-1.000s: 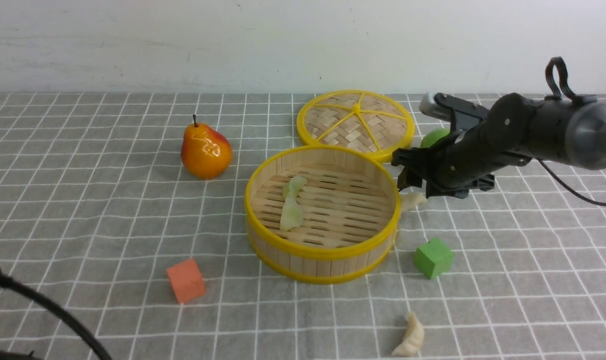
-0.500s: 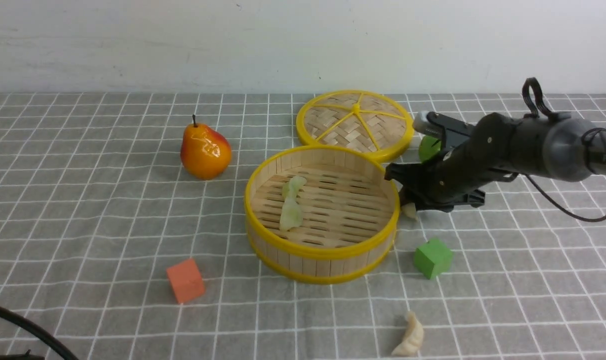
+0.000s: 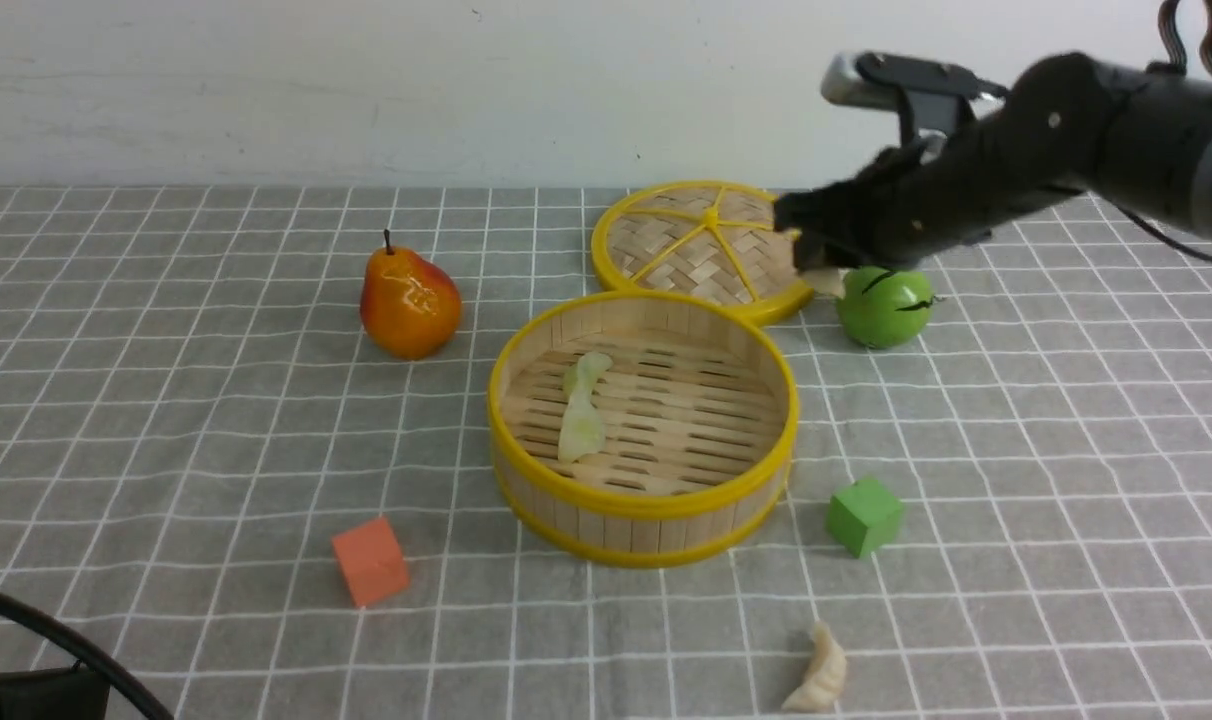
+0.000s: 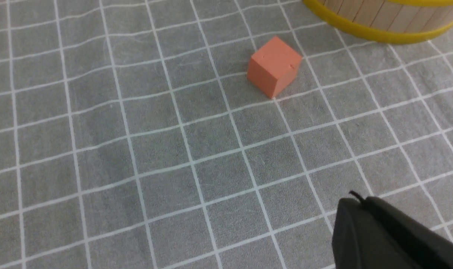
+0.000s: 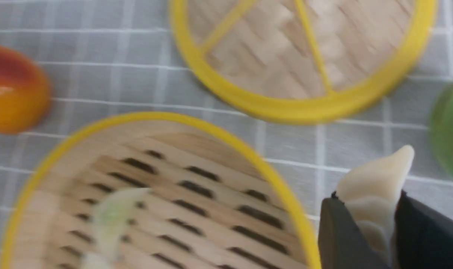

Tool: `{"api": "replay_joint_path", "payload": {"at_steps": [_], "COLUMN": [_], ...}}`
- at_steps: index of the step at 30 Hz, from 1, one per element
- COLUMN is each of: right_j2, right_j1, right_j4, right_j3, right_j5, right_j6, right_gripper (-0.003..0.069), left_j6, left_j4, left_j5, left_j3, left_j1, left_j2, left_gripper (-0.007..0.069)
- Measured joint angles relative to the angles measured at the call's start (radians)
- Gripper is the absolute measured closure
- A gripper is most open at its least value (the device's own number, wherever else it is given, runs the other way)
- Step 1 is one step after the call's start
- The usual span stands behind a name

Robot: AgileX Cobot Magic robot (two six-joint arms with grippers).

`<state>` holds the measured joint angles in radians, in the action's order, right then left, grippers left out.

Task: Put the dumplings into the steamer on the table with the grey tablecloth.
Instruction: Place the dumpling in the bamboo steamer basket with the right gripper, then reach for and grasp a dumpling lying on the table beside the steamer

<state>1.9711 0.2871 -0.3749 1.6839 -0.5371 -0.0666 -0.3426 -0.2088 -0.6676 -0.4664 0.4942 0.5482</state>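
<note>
The steamer stands mid-table on the grey tablecloth, with two pale green dumplings on its slatted floor. My right gripper is shut on a cream-white dumpling and holds it in the air, behind and to the right of the steamer. A second cream-white dumpling lies on the cloth near the front edge. My left gripper is shut and empty, high over the cloth at the front left.
The flat woven lid lies behind the steamer. A green round fruit sits to its right, below my right gripper. A pear, an orange cube and a green cube stand around the steamer.
My right gripper closed on the cream-white dumpling beside the steamer's right wall and lifted it up and back. The green fruit is now uncovered.
</note>
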Motion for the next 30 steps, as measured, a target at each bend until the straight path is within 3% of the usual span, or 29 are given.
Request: {"api": "replay_joint_path", "payload": {"at_steps": [5, 13, 19, 23, 27, 30], "right_j2": [0.076, 0.219, 0.214, 0.143, 0.007, -0.129], "right_j1": [0.125, 0.129, 0.129, 0.129, 0.118, 0.108], "right_j4": [-0.036, -0.041, -0.045, -0.04, 0.0, 0.092], "right_j3": [0.014, 0.013, 0.013, 0.015, 0.03, 0.033], "right_j5": [0.025, 0.102, 0.113, 0.061, -0.033, -0.191], "right_j6": [-0.043, 0.028, 0.035, 0.035, 0.035, 0.081], "right_gripper": [0.0484, 0.048, 0.0262, 0.0153, 0.0135, 0.0154], "left_j6": [0.0, 0.0, 0.0, 0.0, 0.0, 0.0], "left_j4": [-0.003, -0.003, 0.018, 0.039, 0.047, 0.051], "left_j5": [0.007, 0.007, 0.01, 0.01, 0.01, 0.009], "left_j3": [0.005, 0.005, 0.005, 0.005, 0.005, 0.005], "left_j1": [0.0, 0.0, 0.0, 0.0, 0.0, 0.0], "left_j2": [0.0, 0.0, 0.0, 0.0, 0.0, 0.0], "left_gripper": [0.0638, 0.0638, 0.0638, 0.0638, 0.0638, 0.0638]}}
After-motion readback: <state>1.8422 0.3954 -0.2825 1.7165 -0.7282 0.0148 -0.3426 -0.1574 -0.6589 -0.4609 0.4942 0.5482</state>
